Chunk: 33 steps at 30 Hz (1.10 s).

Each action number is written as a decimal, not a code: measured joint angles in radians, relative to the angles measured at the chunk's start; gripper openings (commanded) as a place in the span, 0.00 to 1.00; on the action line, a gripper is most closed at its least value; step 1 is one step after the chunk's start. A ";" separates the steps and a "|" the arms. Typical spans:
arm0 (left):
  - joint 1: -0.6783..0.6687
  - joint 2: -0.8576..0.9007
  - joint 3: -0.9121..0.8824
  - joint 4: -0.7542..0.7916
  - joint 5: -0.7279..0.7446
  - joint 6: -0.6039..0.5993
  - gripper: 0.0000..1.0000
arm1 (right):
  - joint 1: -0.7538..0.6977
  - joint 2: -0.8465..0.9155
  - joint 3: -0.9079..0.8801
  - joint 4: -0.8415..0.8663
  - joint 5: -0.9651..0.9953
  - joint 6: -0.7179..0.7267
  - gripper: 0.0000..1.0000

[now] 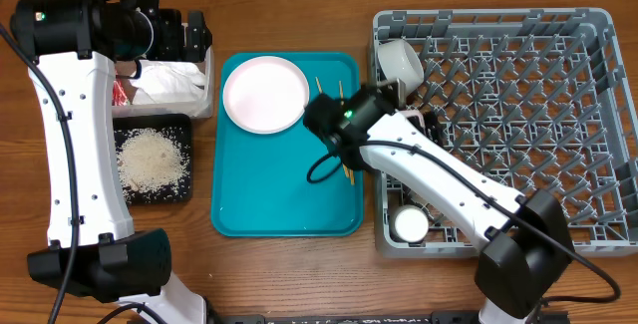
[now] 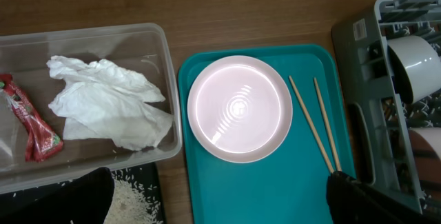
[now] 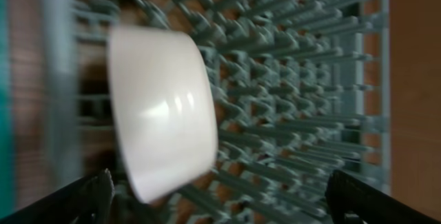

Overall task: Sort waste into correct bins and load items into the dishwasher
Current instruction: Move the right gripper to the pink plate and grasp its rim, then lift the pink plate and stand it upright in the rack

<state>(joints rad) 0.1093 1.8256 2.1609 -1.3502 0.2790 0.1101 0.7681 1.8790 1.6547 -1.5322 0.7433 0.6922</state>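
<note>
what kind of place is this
Likely a tabletop dish-clearing setup, not a real kitchen: a grey dish rack, a teal tray holding a plate, and a clear tub of crumpled tissue.

The right arm [image 1: 429,164] crosses over the chopsticks [image 1: 340,91]; the plate [image 1: 265,95] lies open from above.

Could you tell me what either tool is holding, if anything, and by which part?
Nothing: both the left tool and right tool are open and empty; the white bowl rests in the rack, ungripped.
</note>
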 measured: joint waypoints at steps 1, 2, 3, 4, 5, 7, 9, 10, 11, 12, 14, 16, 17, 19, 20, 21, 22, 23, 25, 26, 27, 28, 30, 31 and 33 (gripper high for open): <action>0.000 0.000 0.000 0.000 0.000 0.000 1.00 | 0.000 0.000 0.031 0.030 -0.029 0.001 1.00; 0.000 0.000 0.000 0.000 0.000 0.000 1.00 | 0.000 0.000 0.060 0.061 -0.064 0.000 1.00; 0.000 0.000 0.000 0.000 0.000 0.000 1.00 | 0.000 0.000 0.089 0.112 -0.107 0.001 1.00; 0.000 0.000 0.000 0.000 0.000 0.000 1.00 | 0.000 0.000 0.109 0.159 -0.145 0.003 0.99; 0.000 0.000 0.000 0.000 0.000 0.000 1.00 | 0.000 0.000 0.121 0.220 -0.184 0.004 0.96; 0.000 0.000 0.000 -0.001 0.001 0.000 1.00 | 0.000 0.001 0.122 0.384 -0.268 -0.009 0.87; 0.000 0.000 0.000 -0.001 0.000 0.000 1.00 | 0.000 0.002 0.103 0.558 -0.350 -0.024 0.79; 0.000 0.000 0.000 0.000 0.000 0.000 1.00 | 0.000 0.003 0.090 0.620 -0.381 -0.025 0.77; 0.000 0.000 0.000 -0.001 0.000 0.000 1.00 | 0.000 0.007 0.068 0.695 -0.430 -0.023 0.72; 0.000 0.000 0.000 0.000 0.000 0.000 1.00 | 0.000 0.014 0.059 0.720 -0.449 -0.020 0.70; 0.000 0.000 0.000 -0.001 0.000 0.000 1.00 | -0.001 0.042 0.052 0.774 -0.478 -0.012 0.64; 0.000 0.000 0.000 -0.001 0.000 0.000 1.00 | -0.001 0.101 0.052 0.811 -0.504 0.011 0.60; 0.000 0.000 0.000 0.000 0.000 0.000 1.00 | -0.001 0.138 0.051 0.816 -0.513 0.032 0.55; 0.000 0.000 0.000 0.000 0.000 0.000 1.00 | -0.001 0.203 0.045 0.829 -0.524 0.089 0.44; 0.000 0.000 0.000 -0.001 0.000 0.000 1.00 | -0.001 0.227 0.043 0.833 -0.527 0.111 0.41; 0.000 0.000 0.000 0.000 0.000 0.000 1.00 | -0.001 0.255 0.039 0.836 -0.531 0.131 0.38; 0.000 0.000 0.000 0.000 0.000 0.000 1.00 | -0.001 0.276 0.037 0.838 -0.535 0.155 0.37; 0.000 0.000 0.000 0.000 0.000 0.000 1.00 | -0.002 0.292 0.035 0.844 -0.534 0.174 0.37; 0.000 0.000 0.000 0.000 0.000 0.000 1.00 | -0.002 0.312 0.035 0.871 -0.537 0.206 0.36; 0.000 0.000 0.000 0.000 0.000 0.000 1.00 | -0.003 0.317 0.035 0.880 -0.537 0.217 0.36; 0.000 0.000 0.000 0.000 0.000 0.000 1.00 | -0.003 0.324 0.035 0.899 -0.537 0.237 0.35; 0.000 0.000 0.000 0.000 0.000 0.000 1.00 | -0.002 0.338 0.035 0.918 -0.537 0.261 0.35; 0.000 0.000 0.000 0.000 0.000 0.000 1.00 | -0.003 0.359 0.035 0.927 -0.537 0.284 0.31; 0.000 0.000 0.000 0.000 0.000 0.000 1.00 | -0.003 0.377 0.035 0.930 -0.538 0.297 0.30; 0.000 0.000 0.000 0.000 0.000 0.000 1.00 | -0.003 0.391 0.035 0.937 -0.539 0.311 0.17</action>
<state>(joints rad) 0.1093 1.8256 2.1605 -1.3506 0.2794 0.1104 0.7654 2.2704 1.6901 -0.5953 0.2039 1.0027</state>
